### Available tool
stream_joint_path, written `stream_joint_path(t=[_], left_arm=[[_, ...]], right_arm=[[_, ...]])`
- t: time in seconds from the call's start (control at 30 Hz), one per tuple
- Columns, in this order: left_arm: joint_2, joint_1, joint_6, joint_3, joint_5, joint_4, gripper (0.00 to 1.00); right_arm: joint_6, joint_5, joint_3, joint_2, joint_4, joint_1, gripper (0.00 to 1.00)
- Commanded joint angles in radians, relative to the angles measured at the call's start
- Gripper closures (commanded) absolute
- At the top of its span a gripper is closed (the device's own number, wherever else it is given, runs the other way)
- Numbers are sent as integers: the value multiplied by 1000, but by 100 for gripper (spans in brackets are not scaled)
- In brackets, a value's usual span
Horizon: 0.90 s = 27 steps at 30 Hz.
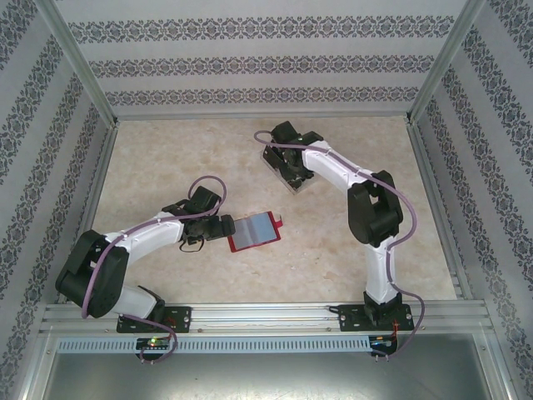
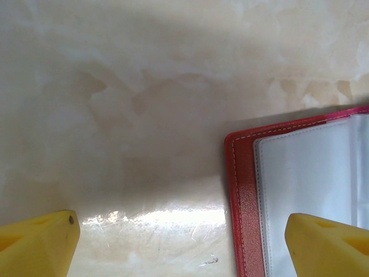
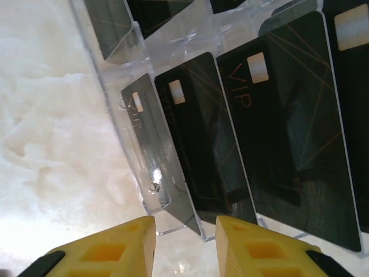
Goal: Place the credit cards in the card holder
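I'm hovering my left pincer (image 2: 180, 225), spread wide, over the open red leather-like card holder (image 2: 245, 190) on the marble surface (image 2: 144, 86). Its sleeves are looking empty. My right pincer (image 3: 184, 228) is just short of a thin black credit card (image 3: 202, 144) in the clear plastic rack (image 3: 144, 190); it's not gripping anything yet. All the cards are waiting.

The marbled table (image 1: 166, 158) bears an open red card holder (image 1: 254, 232) and clear rack (image 3: 151, 190).

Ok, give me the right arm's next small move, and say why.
Probably ease the right gripper forward until its jaws straddle the nearest black card. The jaws stand slightly apart with nothing between them, the card's lower edge roughly lines up with the gap, and it stands in the clear rack. The wallet lies open, ready.
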Motion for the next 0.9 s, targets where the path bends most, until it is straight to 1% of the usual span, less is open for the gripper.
stream_joint_path(t=[0.0,0.23,0.43,0.53,0.7,0.87], left_arm=[[-15,-7,-11,19,-14,-8,7],[-17,-6,-9,18,-16,-13,7],[-14,-6,-8,20,-13,-7,7],[-11,-5,-7,20,-13,-6,7],[-13,-7,-11,18,-11,-2,7],[-15,-6,-11,17,-11,-2,7]], right_arm=[[-21,22,48,37,-39,-9,66],[-15,-21,90,87,-43,-11,67],[-14,-21,93,108,-45,-11,68],[-14,-27,86,107,-42,-12,71],[-13,-44,81,101,-38,-12,79],[-14,-60,85,103,-39,-12,83]])
